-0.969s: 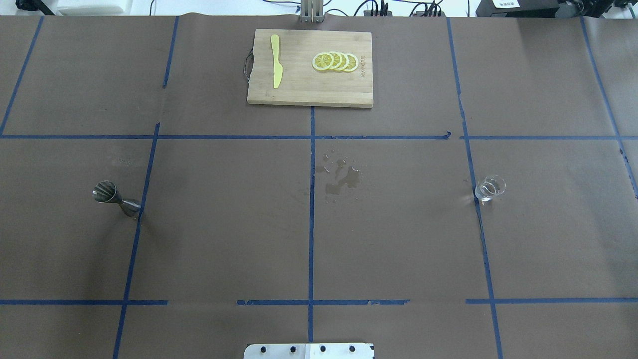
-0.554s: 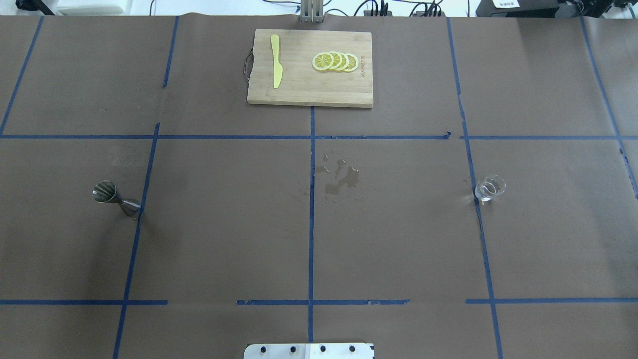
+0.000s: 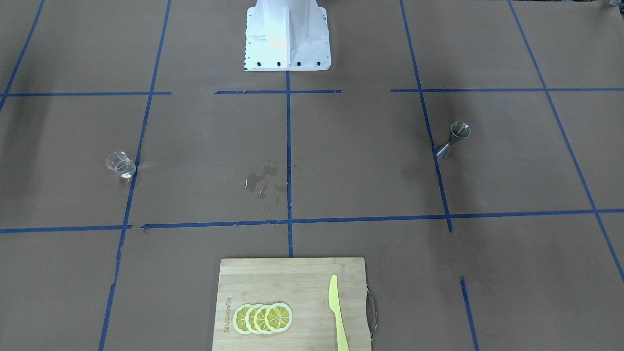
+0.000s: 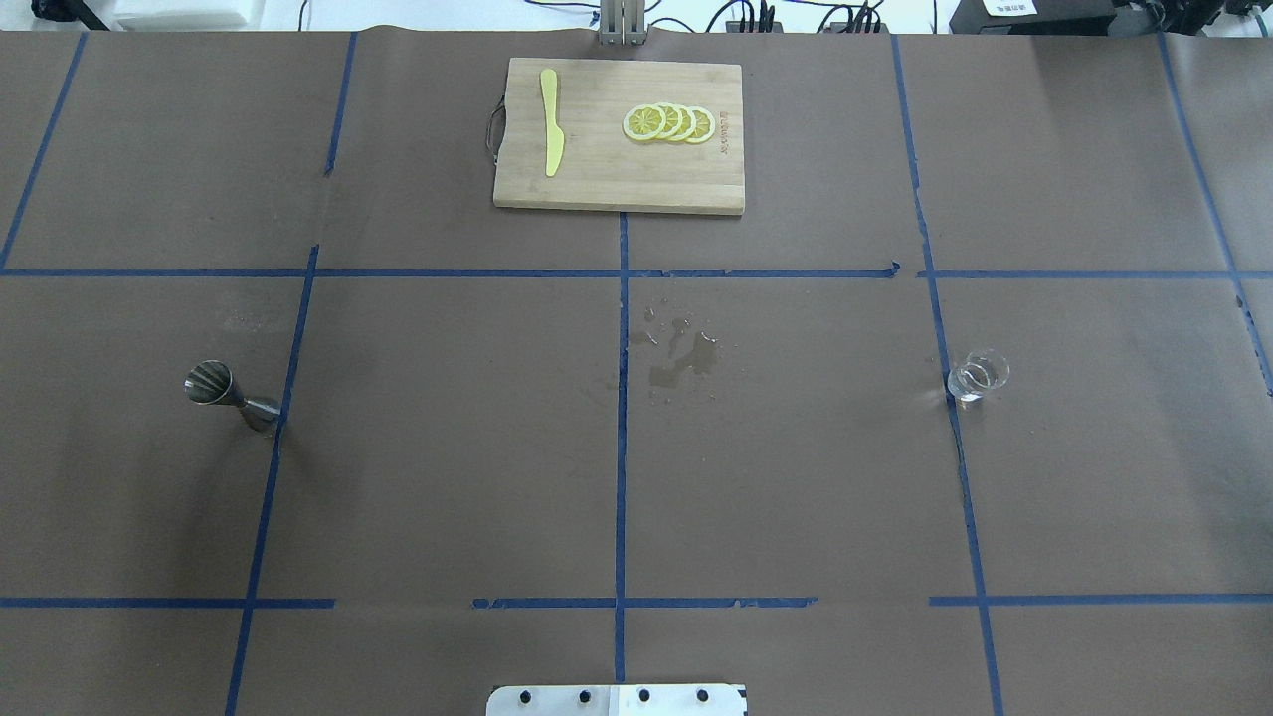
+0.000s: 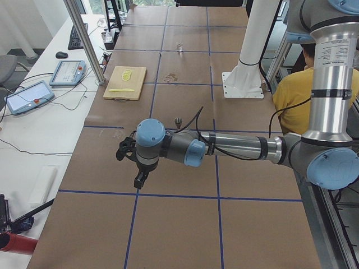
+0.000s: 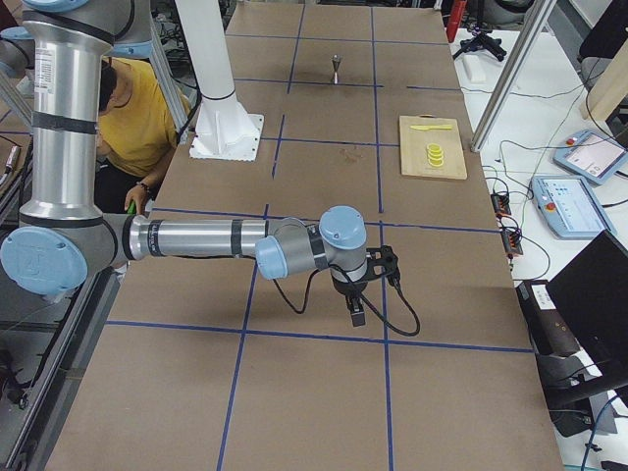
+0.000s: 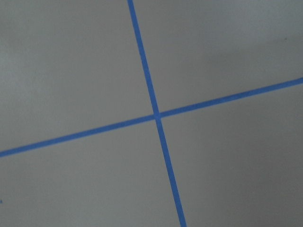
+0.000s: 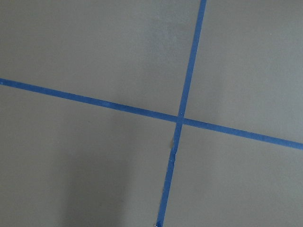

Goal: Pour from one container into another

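Note:
The small clear glass cup (image 4: 978, 377) (image 3: 120, 165) stands upright on the table's right half, on a blue tape line. The steel jigger (image 4: 227, 394) (image 3: 453, 140) stands upright on the left half. Neither gripper appears in the overhead or front views. In the exterior left view my left gripper (image 5: 138, 180) hangs over the table's near end, well short of the jigger (image 5: 178, 121). In the exterior right view my right gripper (image 6: 355, 314) hangs likewise, far from the cup. I cannot tell whether either is open or shut. Both wrist views show only brown paper and crossed blue tape.
A wet spill (image 4: 681, 358) marks the table's middle. A wooden cutting board (image 4: 617, 189) at the far edge carries lemon slices (image 4: 668, 122) and a yellow knife (image 4: 550, 119). The robot's white base (image 3: 286, 39) stands at the near edge. A person in yellow (image 5: 291, 95) sits behind it.

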